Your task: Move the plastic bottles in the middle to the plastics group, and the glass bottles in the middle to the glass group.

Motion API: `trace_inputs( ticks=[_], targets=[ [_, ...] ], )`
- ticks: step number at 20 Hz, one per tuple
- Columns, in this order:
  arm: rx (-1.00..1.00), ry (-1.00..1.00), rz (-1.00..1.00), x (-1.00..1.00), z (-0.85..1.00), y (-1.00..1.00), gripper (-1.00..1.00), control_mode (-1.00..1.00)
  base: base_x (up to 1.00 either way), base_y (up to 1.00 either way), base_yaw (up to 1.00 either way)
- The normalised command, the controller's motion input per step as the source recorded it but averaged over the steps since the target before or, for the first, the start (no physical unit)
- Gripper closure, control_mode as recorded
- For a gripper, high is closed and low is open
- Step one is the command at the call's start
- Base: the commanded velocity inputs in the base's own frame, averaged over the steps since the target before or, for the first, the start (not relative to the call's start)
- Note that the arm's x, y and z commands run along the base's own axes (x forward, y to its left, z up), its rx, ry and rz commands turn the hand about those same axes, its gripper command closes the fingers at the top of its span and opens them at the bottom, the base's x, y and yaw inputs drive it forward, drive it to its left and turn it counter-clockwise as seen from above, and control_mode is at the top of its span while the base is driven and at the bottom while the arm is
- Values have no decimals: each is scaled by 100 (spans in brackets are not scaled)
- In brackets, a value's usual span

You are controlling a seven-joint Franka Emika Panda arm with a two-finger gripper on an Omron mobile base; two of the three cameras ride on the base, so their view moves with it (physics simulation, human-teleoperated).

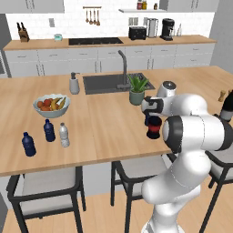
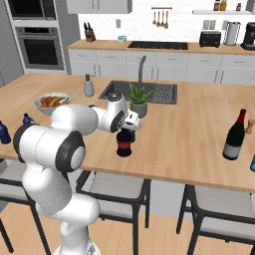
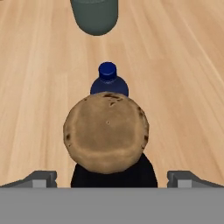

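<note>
Cork-topped squat glass bottle (image 3: 106, 138) stands upright on island counter (image 2: 199, 134), directly beneath gripper (image 3: 112, 177) — fingers spread wide either side, grasping nothing; blue plastic bottle (image 3: 108, 81) just beyond.

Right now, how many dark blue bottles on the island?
3. Two by the fruit bowl: left blue bottle, right blue bottle. Middle blue bottle behind the squat bottle. Arm may hide others.
</note>
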Motion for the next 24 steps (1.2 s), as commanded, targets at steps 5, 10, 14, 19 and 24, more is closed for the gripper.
trace_inputs(
  ticks=[5,10,14,19,24],
  targets=[
    [0,0,0,0,0,0,100,-100,0,0,0],
    [0,0,0,0,0,0,100,-100,0,0,0],
    [0,-1,0,-16,1,-9,100,-100,0,0,0],
    [0,-9,0,-43,30,-28,100,-100,0,0,0],
    [0,-9,0,-10,40,-61,100,-100,0,0,0]
  ],
)
